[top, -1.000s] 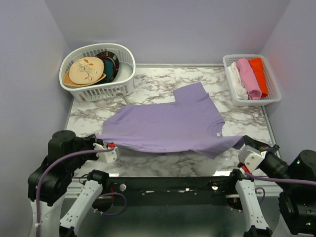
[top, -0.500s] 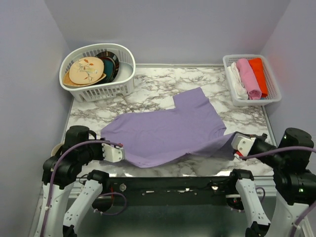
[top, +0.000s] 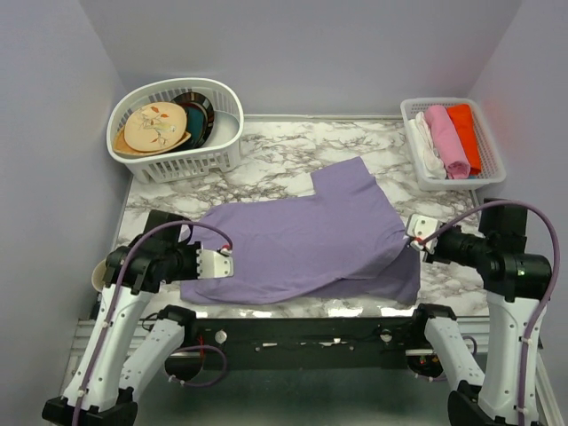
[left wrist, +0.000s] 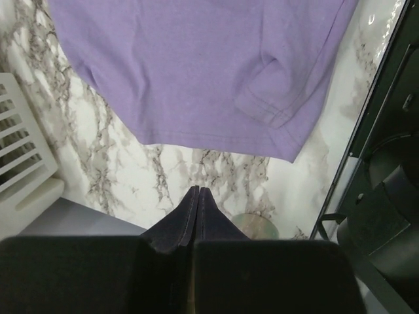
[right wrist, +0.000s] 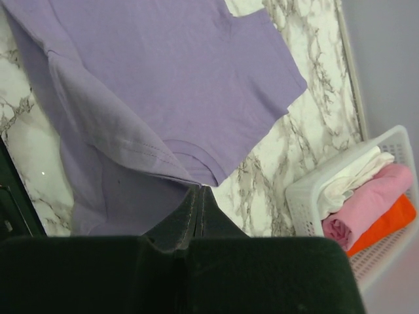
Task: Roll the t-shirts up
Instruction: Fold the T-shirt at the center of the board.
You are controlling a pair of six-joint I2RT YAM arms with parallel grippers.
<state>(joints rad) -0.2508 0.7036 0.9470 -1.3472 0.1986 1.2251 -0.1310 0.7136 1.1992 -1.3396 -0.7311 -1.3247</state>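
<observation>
Lavender t-shirt (top: pixel 302 244) spread on the marble surface (top: pixel 293 151) between two hands.
It lies mostly flat, its right side lifted into a fold. The right hand (right wrist: pixel 200 190) is clamped on that edge; the left hand (left wrist: pixel 197 191) is closed on nothing, just beside the left hem.

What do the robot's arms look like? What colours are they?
The left arm and the right arm have chunky black joints and white tube-shaped links. A thin purple cable loops over each one. The left gripper and the right gripper have white bodies and dark, pointed fingers.
</observation>
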